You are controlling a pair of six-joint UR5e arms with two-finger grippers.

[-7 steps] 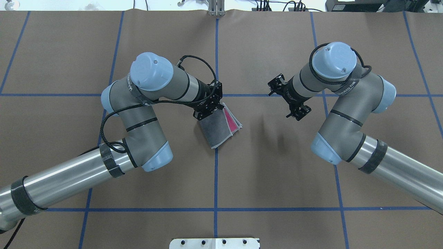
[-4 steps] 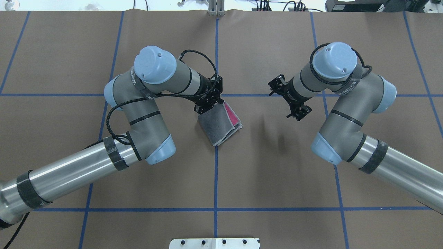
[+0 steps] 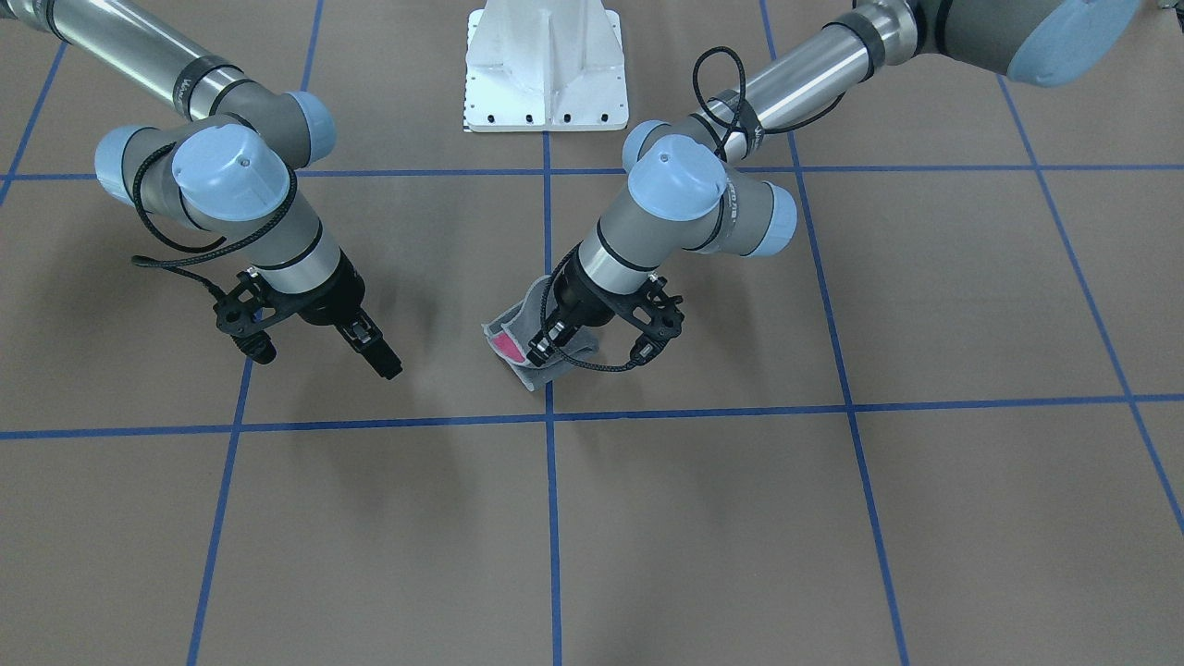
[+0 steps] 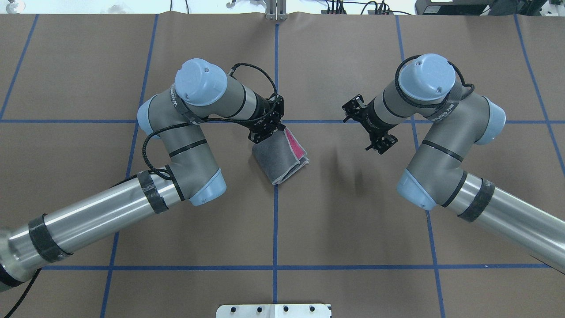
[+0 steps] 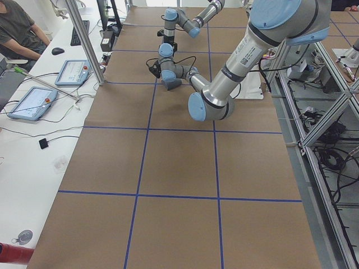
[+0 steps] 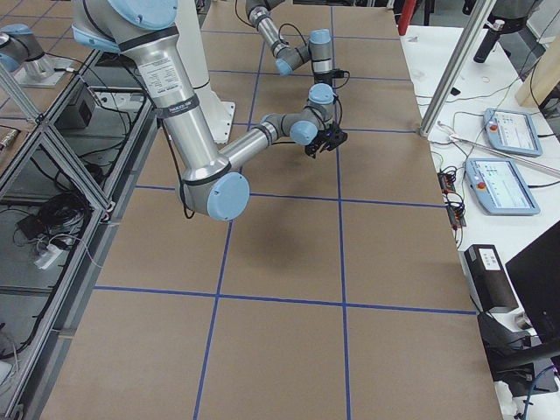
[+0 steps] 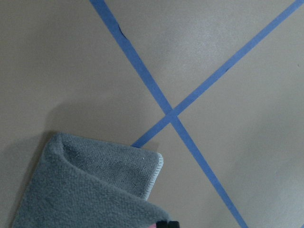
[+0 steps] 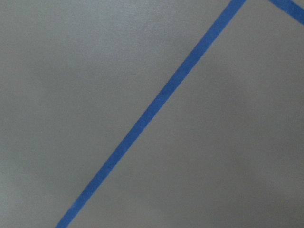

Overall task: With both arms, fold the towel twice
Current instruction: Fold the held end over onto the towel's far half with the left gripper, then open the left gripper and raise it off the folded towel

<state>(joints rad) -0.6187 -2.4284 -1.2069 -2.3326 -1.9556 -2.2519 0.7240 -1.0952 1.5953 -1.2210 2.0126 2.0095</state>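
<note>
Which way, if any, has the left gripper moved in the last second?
Yes. The left gripper slid slightly away from the robot, toward the crosswise blue tape line, still at the towel edge.

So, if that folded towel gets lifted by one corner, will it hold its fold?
Probably not: the towel is soft terry, its layers already gaping along the pink edge, so it would likely droop open. It looks thin and small, so probably light. Pushed, the loose layers may bunch rather than slide.

Brown table, blue tape lines, white pedestal
</note>
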